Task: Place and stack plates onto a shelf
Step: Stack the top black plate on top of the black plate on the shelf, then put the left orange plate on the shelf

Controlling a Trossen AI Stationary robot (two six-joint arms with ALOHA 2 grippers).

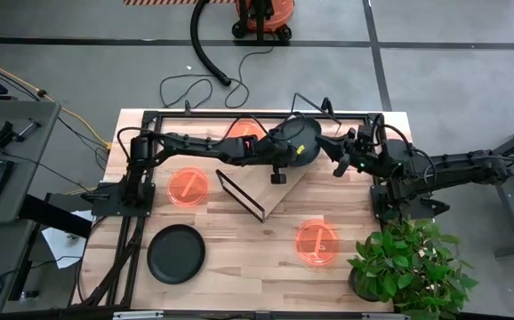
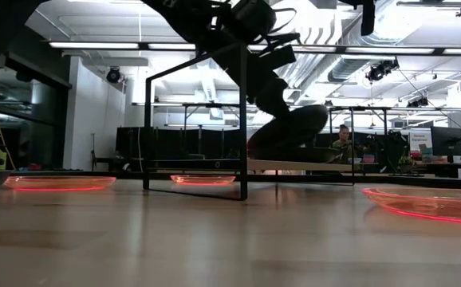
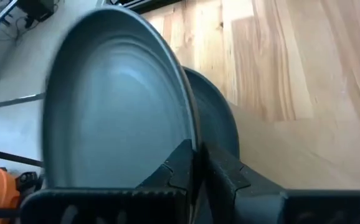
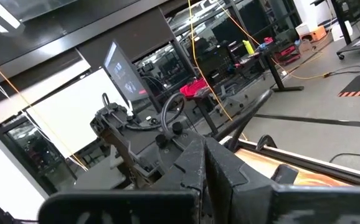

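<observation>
My left gripper [image 1: 284, 162] is shut on a dark grey plate [image 1: 298, 137] above the light-wood shelf [image 1: 279, 197] at the table's far middle. In the left wrist view this plate [image 3: 114, 99] stands steeply tilted, and a second dark plate [image 3: 217, 118] lies behind it on the shelf board [image 3: 304, 162]. A third dark plate [image 1: 176, 253] lies flat on the table near left. Orange plates lie at the left [image 1: 188, 187], near right [image 1: 317, 242] and far middle [image 1: 244, 129], the last partly under my left arm. My right gripper [image 1: 339, 162] is shut and empty, right of the shelf. My left gripper pinches the held plate's rim [image 3: 192, 146] between its two fingers, one finger on the plate's inner face and one on its underside. The plate stands tilted on edge above the shelf [image 2: 310, 166]. Whether its lower edge touches the plate beneath, I cannot tell.
A potted green plant [image 1: 408, 267] stands at the table's near right corner. The shelf's black wire frame [image 2: 242, 119] rises in front of the low camera. A black frame [image 1: 266, 114] runs along the table's far edge. Bare wood lies at the near middle.
</observation>
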